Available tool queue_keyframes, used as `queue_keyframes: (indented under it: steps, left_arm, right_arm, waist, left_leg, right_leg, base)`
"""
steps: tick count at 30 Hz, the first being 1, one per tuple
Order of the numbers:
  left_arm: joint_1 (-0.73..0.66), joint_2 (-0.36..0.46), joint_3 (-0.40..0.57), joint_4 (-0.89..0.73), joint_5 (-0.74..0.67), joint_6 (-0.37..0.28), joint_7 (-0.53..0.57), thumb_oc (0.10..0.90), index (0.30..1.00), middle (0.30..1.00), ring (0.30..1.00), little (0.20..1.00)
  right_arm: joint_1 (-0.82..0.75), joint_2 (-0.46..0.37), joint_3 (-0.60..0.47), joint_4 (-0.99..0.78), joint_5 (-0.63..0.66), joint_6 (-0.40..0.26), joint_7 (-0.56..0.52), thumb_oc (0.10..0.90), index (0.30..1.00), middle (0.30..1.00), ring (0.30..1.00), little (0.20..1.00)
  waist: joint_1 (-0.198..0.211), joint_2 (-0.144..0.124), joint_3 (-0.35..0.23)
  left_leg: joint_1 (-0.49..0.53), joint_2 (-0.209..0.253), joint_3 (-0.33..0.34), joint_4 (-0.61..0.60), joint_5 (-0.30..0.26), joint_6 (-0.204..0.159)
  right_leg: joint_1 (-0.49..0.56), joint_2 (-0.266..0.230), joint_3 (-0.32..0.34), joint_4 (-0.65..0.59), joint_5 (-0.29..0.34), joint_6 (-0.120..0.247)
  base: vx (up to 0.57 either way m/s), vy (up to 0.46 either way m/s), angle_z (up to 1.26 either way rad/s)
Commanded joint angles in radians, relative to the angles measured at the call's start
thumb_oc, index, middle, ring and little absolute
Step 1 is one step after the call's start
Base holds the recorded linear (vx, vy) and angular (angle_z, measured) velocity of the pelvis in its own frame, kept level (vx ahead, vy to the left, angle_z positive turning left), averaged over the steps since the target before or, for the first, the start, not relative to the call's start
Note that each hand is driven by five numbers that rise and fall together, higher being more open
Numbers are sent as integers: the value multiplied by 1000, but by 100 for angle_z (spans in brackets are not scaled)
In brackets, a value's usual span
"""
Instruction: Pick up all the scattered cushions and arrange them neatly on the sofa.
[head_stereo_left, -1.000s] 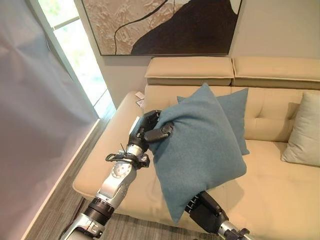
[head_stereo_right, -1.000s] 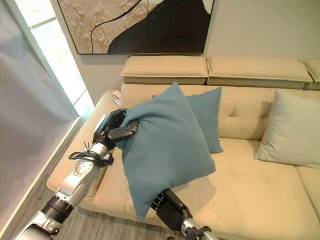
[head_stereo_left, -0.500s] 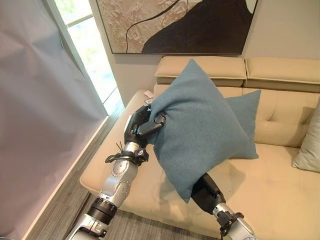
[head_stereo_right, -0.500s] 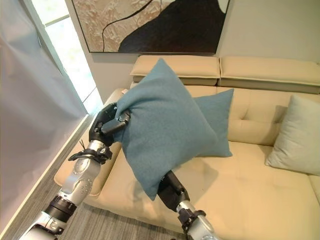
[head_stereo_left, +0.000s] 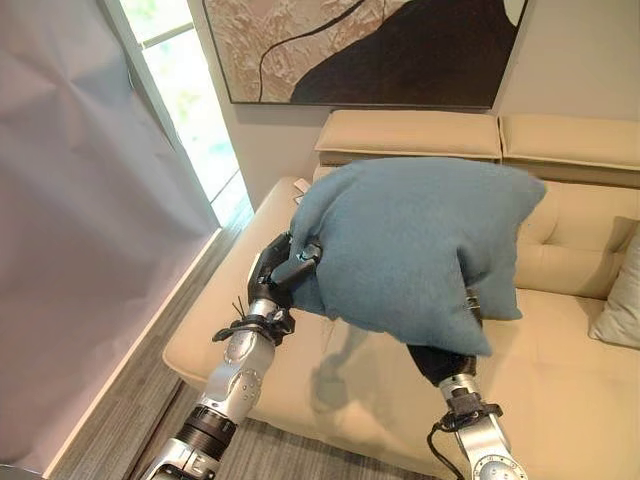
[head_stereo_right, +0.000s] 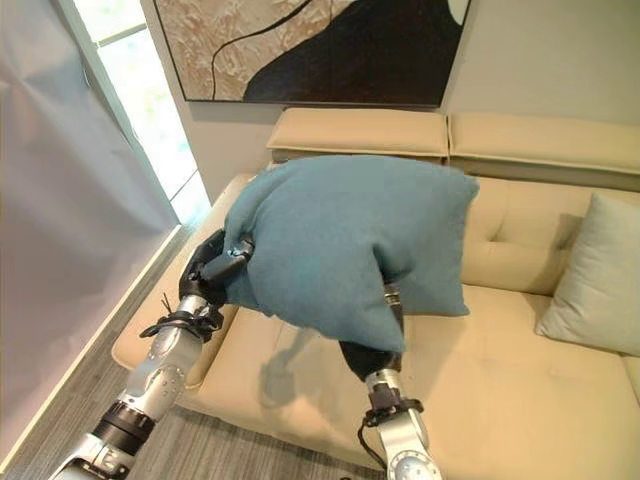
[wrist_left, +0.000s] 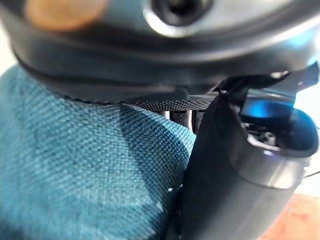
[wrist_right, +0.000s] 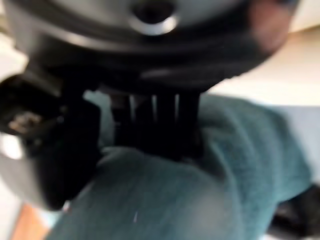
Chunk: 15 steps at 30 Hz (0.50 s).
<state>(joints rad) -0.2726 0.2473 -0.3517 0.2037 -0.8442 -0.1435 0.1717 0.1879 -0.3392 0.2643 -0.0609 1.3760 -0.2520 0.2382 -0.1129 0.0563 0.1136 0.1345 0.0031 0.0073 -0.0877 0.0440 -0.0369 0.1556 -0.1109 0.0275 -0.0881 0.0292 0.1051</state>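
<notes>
I hold a big teal cushion (head_stereo_left: 410, 240) in the air above the beige sofa (head_stereo_left: 560, 380), lying nearly flat between both hands. My left hand (head_stereo_left: 280, 272) pinches its left corner, thumb on top; up close the teal cloth (wrist_left: 75, 170) sits under the thumb (wrist_left: 235, 175). My right hand (head_stereo_left: 440, 358) grips the cushion's lower right edge from below, fingers (wrist_right: 155, 125) curled into the cloth (wrist_right: 165, 200). A second teal cushion (head_stereo_right: 440, 290) leans on the backrest behind the held one, mostly hidden. A pale grey-green cushion (head_stereo_right: 595, 280) stands at the sofa's right.
The sofa's left armrest (head_stereo_left: 215, 320) lies just under my left arm. Grey curtain (head_stereo_left: 80, 250) and a window (head_stereo_left: 190, 110) stand at the left. A large painting (head_stereo_left: 370, 50) hangs above the headrests (head_stereo_left: 410, 132). Wood-look floor (head_stereo_left: 130, 420) runs beside the sofa.
The held cushion has swung from standing on its corner to lying almost level, and my right hand has come up under it. The view has shifted slightly too.
</notes>
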Motion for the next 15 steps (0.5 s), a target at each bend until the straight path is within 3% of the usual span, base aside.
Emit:
queue_keyframes:
  steps: [1, 3, 4, 5, 10, 15]
  left_arm:
    - [-169, -88, -199, -95, 58, -65, -139, 400, 300, 300, 300, 300]
    - [-162, -81, -192, -106, 63, -73, -145, 400, 300, 300, 300, 300]
    - [-158, -77, -185, -111, 67, -75, -155, 400, 300, 300, 300, 300]
    - [-155, -73, -179, -116, 73, -81, -159, 400, 300, 300, 300, 300]
    - [-149, -49, -159, -131, 106, -97, -173, 400, 300, 300, 300, 300]
    - [-164, -24, -127, -129, 181, -121, -156, 400, 300, 300, 300, 300]
  right_arm:
    - [-293, 64, 44, -239, -89, -8, 148, 400, 300, 300, 300, 300]
    - [-279, 56, 40, -240, -101, -8, 142, 400, 300, 300, 300, 300]
    - [-269, 44, 35, -236, -108, 0, 144, 480, 420, 420, 420, 420]
    - [-259, 32, 35, -230, -114, 8, 145, 800, 900, 900, 900, 900]
    - [-188, -5, 27, -177, -143, 37, 124, 800, 900, 900, 900, 900]
    - [-70, -42, 18, -94, -120, 109, 101, 800, 900, 900, 900, 900]
  waist:
    - [2, 20, -89]
    - [1, 16, -90]
    - [1, 14, -91]
    - [0, 10, -93]
    - [-5, 1, -97]
    - [-18, -12, -102]
  left_leg:
    - [-17, -35, 52, 73, -115, 17]
    - [-16, -34, 54, 72, -116, 17]
    - [-15, -33, 56, 71, -116, 17]
    - [-14, -32, 58, 69, -115, 16]
    - [-11, -29, 68, 60, -114, 14]
    - [-6, -25, 77, 55, -115, 11]
  right_leg:
    - [-101, 45, -25, 145, -86, 18]
    - [-101, 45, -23, 144, -85, 19]
    - [-101, 46, -21, 144, -85, 19]
    - [-102, 47, -19, 143, -84, 20]
    - [-102, 49, -12, 139, -82, 21]
    - [-105, 54, 1, 140, -81, 24]
  base:
    - [0, 0, 0]
    - [0, 0, 0]
    - [7, 4, -3]
    - [5, 1, -6]
    - [4, 4, -5]
    - [4, 4, -2]
